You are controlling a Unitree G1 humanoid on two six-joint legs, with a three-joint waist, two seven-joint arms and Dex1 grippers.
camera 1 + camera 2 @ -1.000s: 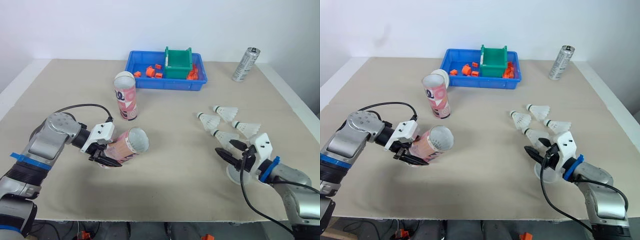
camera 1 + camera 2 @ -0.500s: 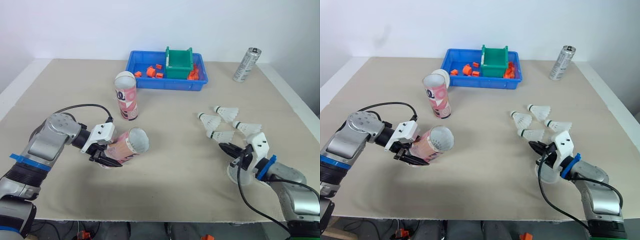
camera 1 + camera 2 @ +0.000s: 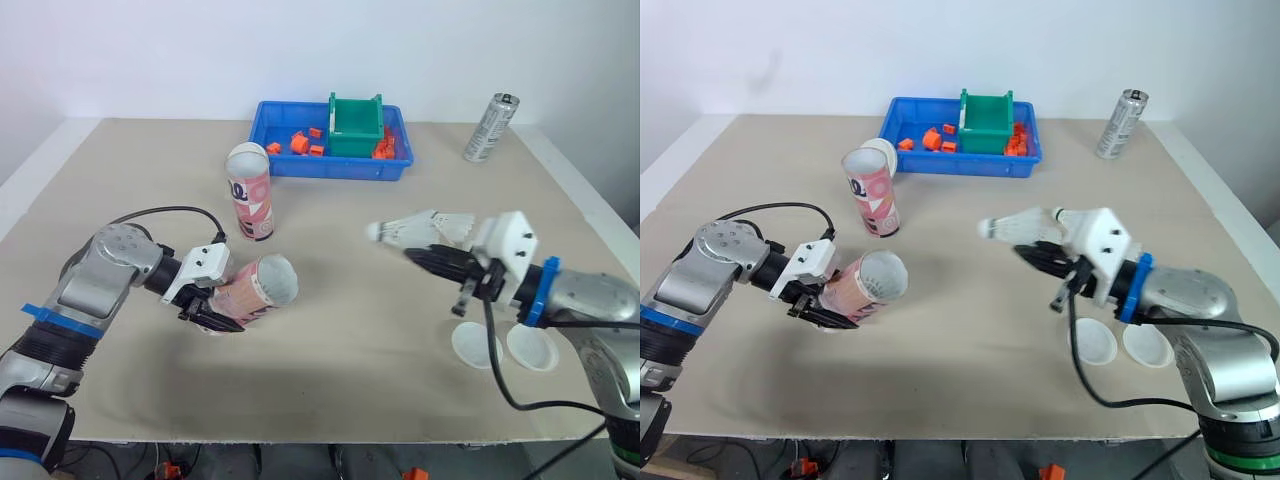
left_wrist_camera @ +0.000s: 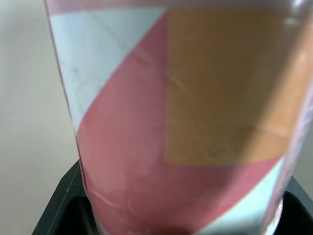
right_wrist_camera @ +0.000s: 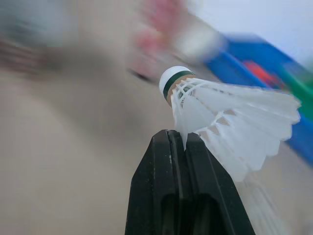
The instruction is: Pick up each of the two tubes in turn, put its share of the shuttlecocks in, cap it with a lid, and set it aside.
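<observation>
My left gripper (image 3: 213, 306) is shut on a pink-and-white tube (image 3: 252, 291), holding it tilted just above the table with its open mouth facing right; the tube (image 4: 186, 122) also shows close up in the left wrist view. A second tube (image 3: 250, 191) stands upright behind it. My right gripper (image 3: 427, 256) is shut on the feathers of a white shuttlecock (image 3: 404, 229), raised over mid-table with its cork pointing left toward the held tube. In the right wrist view the fingertips (image 5: 171, 147) pinch the shuttlecock (image 5: 220, 112). Another shuttlecock (image 3: 459, 224) lies behind my right hand. Two white lids (image 3: 477, 343) (image 3: 533, 347) lie below my right arm.
A blue tray (image 3: 300, 165) with orange pieces and a green bin (image 3: 357, 126) stands at the back centre. A silver can (image 3: 490, 128) stands at the back right. A black cable loops from my left arm over the table.
My right gripper took hold of a shuttlecock, rose and swung left toward the held tube, uncovering the two lids. My left gripper and its tube stayed put.
</observation>
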